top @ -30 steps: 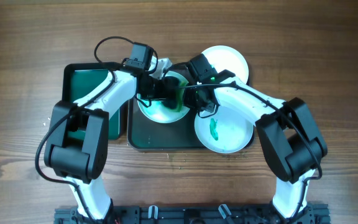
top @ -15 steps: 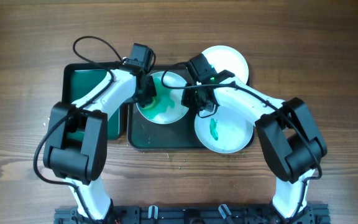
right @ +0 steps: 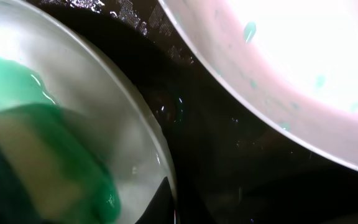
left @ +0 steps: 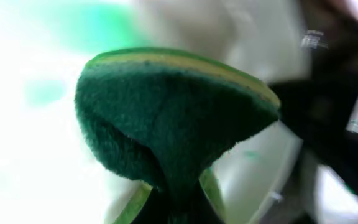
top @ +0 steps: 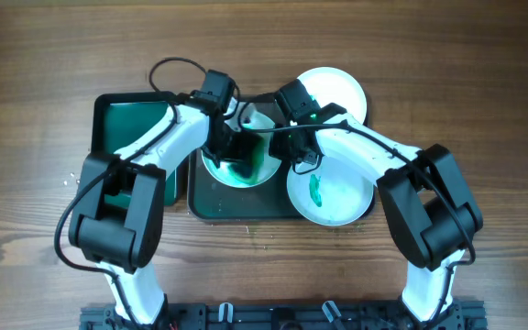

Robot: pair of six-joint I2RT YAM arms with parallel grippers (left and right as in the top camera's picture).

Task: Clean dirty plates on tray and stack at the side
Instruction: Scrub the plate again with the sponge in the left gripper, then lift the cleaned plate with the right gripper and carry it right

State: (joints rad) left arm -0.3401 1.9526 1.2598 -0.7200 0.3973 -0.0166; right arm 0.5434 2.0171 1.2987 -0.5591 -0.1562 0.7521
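We saw the left claw (top: 235, 151) closed on a dark green scouring sponge (left: 166, 118) with a yellow layer, its fuzzy face turned up and the other pressed down onto the smeared plate (top: 257, 121). That plate lay on the dark tray (top: 236, 203), near its far edge, washed with green. The right claw (top: 278, 137) was shut at this plate's right rim; in the right wrist view the rim ran straight down to the fingers, so we took it as pinching the rim. A second plate (top: 337, 197), marked with a small green streak, lay just right of the claws, overlapping the tray's right edge. A third plate (top: 337, 87), white with a green smear, sat on the dark tray's far right corner beyond the right arm. A bright green tray (top: 126, 128) stood just left of the dark one
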